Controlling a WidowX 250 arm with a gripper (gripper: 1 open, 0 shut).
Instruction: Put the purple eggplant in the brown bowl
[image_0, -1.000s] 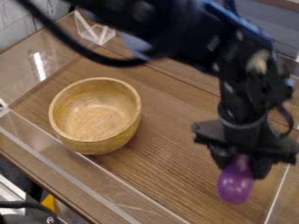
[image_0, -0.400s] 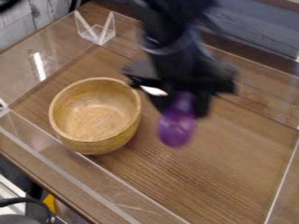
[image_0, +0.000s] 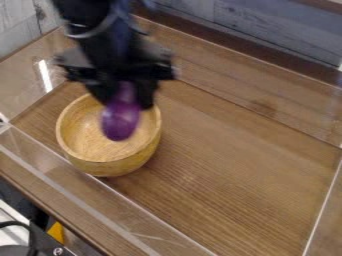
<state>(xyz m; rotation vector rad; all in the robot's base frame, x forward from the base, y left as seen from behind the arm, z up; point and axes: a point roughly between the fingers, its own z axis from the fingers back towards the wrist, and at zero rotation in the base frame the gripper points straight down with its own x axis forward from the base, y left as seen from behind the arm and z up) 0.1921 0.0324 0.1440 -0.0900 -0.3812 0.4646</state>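
The purple eggplant (image_0: 119, 120) hangs lengthwise from my gripper (image_0: 123, 98), which is shut on its upper end. It is held in the air right over the hollow of the brown bowl (image_0: 80, 150), a round wooden bowl standing at the left of the tabletop. The black arm comes down from the top left and hides the far rim of the bowl. The picture is blurred by motion, so the fingertips do not show clearly.
A clear acrylic wall (image_0: 201, 235) runs along the front edge of the wooden table (image_0: 241, 150). Another clear panel stands at the left back. A grey board wall closes the rear.
The arm has carried the eggplant from the right side of the table leftward and upward. It now hangs over the bowl instead of over bare wood.
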